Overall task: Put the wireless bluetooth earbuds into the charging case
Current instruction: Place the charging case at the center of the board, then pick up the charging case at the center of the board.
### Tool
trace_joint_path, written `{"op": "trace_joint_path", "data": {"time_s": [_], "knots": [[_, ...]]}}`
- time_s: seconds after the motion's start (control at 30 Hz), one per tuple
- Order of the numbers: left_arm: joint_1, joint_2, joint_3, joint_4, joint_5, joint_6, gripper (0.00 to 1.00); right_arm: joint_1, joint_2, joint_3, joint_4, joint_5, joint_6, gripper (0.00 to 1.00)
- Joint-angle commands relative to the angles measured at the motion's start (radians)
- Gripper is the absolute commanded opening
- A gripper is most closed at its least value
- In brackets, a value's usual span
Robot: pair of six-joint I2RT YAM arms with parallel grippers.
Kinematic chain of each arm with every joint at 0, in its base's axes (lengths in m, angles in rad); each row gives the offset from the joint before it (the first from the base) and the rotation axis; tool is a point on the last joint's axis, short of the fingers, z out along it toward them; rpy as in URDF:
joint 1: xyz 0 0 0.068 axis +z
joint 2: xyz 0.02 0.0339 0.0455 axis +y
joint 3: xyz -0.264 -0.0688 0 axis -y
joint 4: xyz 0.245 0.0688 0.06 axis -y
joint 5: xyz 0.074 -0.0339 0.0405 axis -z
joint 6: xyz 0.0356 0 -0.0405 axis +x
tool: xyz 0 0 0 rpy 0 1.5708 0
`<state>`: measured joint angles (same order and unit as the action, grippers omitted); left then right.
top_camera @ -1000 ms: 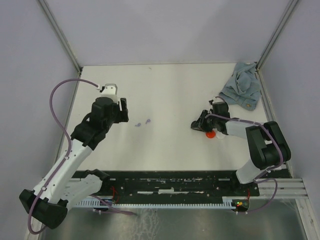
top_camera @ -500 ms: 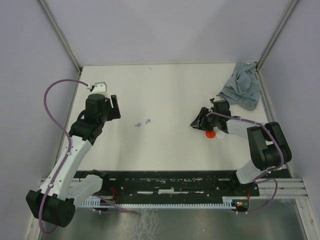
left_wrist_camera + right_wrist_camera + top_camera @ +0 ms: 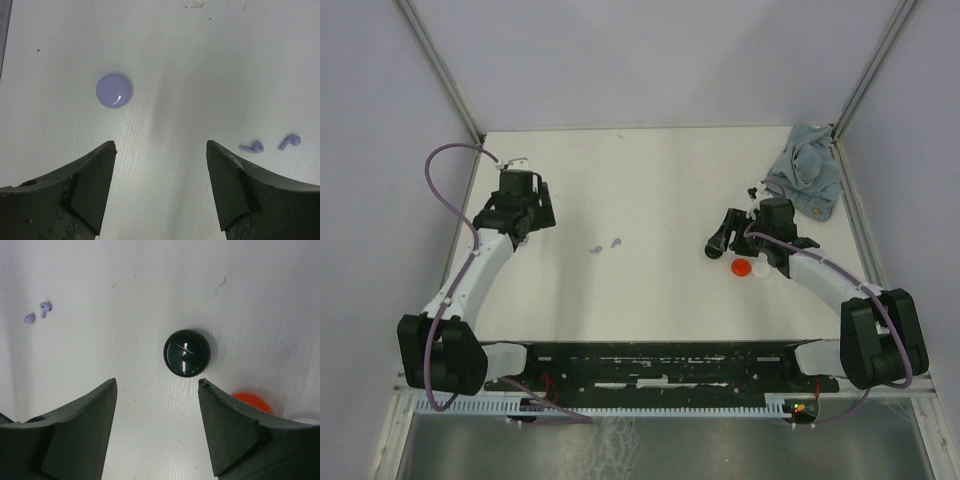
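Two lilac earbuds [image 3: 252, 147] lie side by side, apart from the round lilac case [image 3: 114, 90].

The white table [image 3: 660, 180] carries only a few things. Two lilac earbuds [image 3: 605, 246] lie close together, not touching, left of its middle. A glossy lilac disc [image 3: 114, 90] rests well apart from them. Toward the right sit three more discs: a black disc [image 3: 186, 353], then a red disc [image 3: 741, 267] and a white disc [image 3: 758, 267] just beside each other. A blue-grey cloth [image 3: 805, 182] lies crumpled in the far right corner.
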<state>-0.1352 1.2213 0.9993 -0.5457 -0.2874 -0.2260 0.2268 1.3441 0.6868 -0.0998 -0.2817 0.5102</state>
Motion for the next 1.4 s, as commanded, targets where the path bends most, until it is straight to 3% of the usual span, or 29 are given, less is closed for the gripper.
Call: {"op": "trace_joint_path", "data": {"time_s": [0.0,0.43,0.83,0.97,1.2,1.37], "knots": [[0.039,0.105,0.104,-0.009,-0.03,0.006,0.8,-0.003,-0.04,-0.057,0.175,-0.104,-0.025,0.75],[0.297,0.436,0.228,0.006,0.102,-0.06,0.82,-0.002,-0.154,-0.137,0.318,-0.122,-0.038,0.88],[0.338,0.631,0.27,0.0,0.223,-0.051,0.8,-0.003,-0.152,-0.132,0.311,-0.131,-0.054,0.88],[0.338,0.665,0.274,-0.009,0.218,-0.046,0.76,-0.003,-0.146,-0.132,0.311,-0.14,-0.054,0.88],[0.338,0.674,0.27,-0.009,0.257,-0.046,0.55,-0.003,-0.161,-0.143,0.322,-0.14,-0.055,0.87],[0.318,0.572,0.23,-0.002,0.385,-0.084,0.49,-0.001,-0.177,-0.141,0.309,-0.154,-0.045,0.86]]}}
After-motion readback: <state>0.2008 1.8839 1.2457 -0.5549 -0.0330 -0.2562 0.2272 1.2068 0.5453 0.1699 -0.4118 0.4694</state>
